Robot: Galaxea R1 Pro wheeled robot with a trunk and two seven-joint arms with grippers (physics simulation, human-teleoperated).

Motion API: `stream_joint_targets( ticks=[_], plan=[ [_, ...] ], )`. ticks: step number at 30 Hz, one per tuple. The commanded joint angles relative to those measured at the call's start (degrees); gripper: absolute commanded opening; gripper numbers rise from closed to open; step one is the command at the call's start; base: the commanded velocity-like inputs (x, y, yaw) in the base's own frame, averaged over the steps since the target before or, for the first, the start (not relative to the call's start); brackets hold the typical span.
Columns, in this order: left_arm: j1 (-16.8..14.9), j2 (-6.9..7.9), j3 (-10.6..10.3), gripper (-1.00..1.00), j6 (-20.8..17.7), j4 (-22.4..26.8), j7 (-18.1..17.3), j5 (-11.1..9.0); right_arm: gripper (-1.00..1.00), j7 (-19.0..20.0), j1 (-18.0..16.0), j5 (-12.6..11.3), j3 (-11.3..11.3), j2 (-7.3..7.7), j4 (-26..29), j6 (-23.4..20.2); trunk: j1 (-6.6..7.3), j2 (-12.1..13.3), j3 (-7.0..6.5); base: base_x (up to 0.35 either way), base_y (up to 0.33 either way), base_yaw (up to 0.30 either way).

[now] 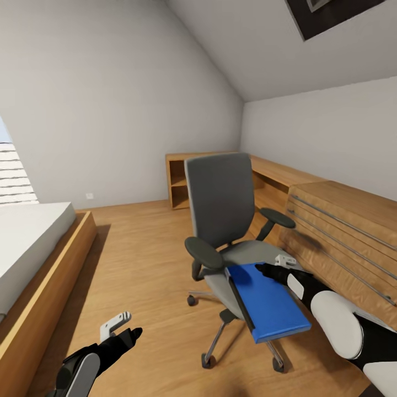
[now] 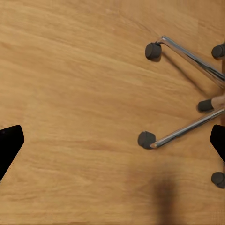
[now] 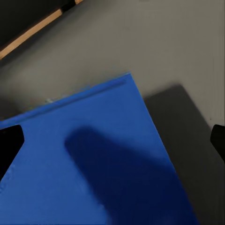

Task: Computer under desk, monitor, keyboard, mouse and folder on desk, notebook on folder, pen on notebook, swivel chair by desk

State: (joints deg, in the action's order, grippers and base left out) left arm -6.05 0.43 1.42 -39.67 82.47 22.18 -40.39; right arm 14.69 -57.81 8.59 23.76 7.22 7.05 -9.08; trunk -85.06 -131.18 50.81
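Item 1, lower left of the head view: left gripper (image 1: 122, 325), fingers apart, holding nothing, hanging low over bare wooden floor (image 1: 138, 259) and well apart from the chair seat. Its wrist view looks straight down on chrome base spokes (image 2: 187, 133) and castors (image 2: 146, 139), which the seat partly hides in the head view.

Item 2, lower right: right gripper (image 1: 275, 266), fingers parted, not clamped on anything, poised just over the upper right corner of the folder. Whether a fingertip touches the cover cannot be told.

Item 3, centre right: blue folder (image 1: 270, 301), lying flat on the seat of the swivel chair (image 1: 220, 204), its near end overhanging the seat's front edge. Long axis runs from upper left to lower right of the frame, dark spine along its left edge. The right wrist view shows the folder (image 3: 89, 164) directly beneath the fingers, with a far corner and grey seat beyond. Judgement: the right arm is plainly the nearer; the overhanging end offers an edge to pinch.

Item 4, right: slatted wooden unit (image 1: 342, 231).

Item 5, lower left margin: bed (image 1: 33, 242).

Item 6, far, centre: low open shelf (image 1: 179, 187) against the wall.
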Motion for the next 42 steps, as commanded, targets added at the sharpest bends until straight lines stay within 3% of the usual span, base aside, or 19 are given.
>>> stream_joint_targets(
  ticks=[1, 42],
  plan=[
    [0.0, 0.01, 0.0, 1.00, -0.1, 0.1, 0.5, -0.6, 1.00, 0.3, 0.0, 0.6, 0.5, 0.01, 0.2, -0.3, -0.02, 0.0, 0.05, 0.294, 0.072, 0.000],
    [0.0, 0.10, -0.4, 1.00, -0.1, -2.6, 0.6, -0.5, 1.00, 0.1, 0.0, 0.6, 0.5, -0.13, 0.1, -0.3, -0.02, 0.0, 0.55, 0.071, 0.003, 0.000]
  ],
)
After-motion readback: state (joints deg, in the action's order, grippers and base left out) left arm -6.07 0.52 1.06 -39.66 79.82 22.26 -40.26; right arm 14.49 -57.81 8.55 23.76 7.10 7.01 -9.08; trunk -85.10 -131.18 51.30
